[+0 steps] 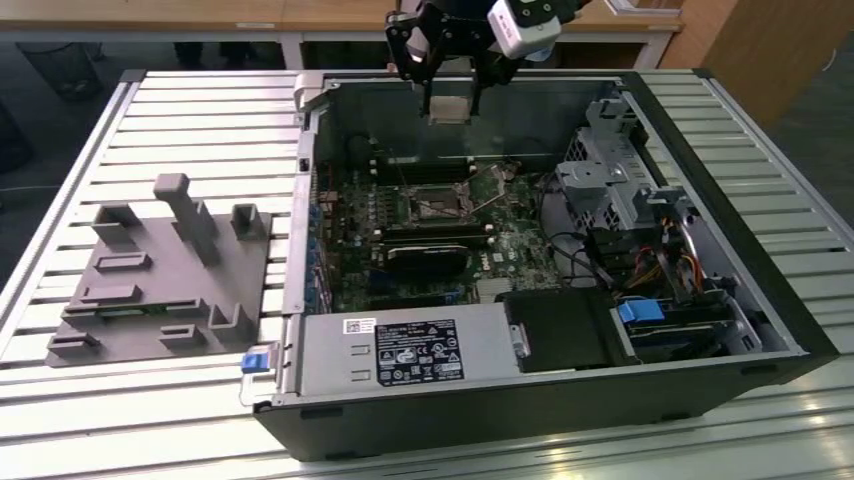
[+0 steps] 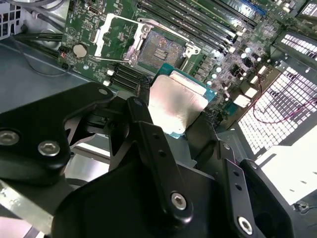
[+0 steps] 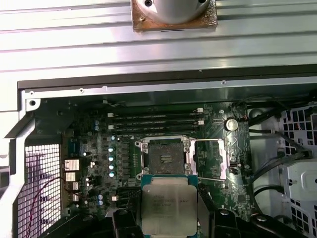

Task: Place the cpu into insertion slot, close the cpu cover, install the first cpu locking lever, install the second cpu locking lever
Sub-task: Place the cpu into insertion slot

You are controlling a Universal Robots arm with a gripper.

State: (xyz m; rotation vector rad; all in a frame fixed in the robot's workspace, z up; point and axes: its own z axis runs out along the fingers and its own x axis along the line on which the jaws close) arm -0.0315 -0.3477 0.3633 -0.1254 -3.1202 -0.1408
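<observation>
Table (image 1: 160, 110): slatted metal top, carrying everything else
Computer case (image 1: 767, 300): black tower lying on its side, side panel off, inside exposed
Grey fixture (image 1: 160, 280): moulded block with upright posts, on the table at the exterior view's left of the case, apart from it
Motherboard (image 3: 94, 129): green board flat on the case floor, long memory slots beside the socket
Gripper (image 1: 450, 100): black, hanging over the far edge of the case in the exterior view, its two fingers (image 2: 148, 134) closed onto opposite edges of the chip
Cpu cover (image 3: 223, 158): swung open, lying just beside the socket, its window over bare board
Insertion slot (image 3: 164, 156): uncovered, pin field showing, nothing seated in it
Cpu (image 2: 177, 101): pinched in the gripper, metal top facing the second wrist view, held in the air well above the board, clear of the slot
</observation>
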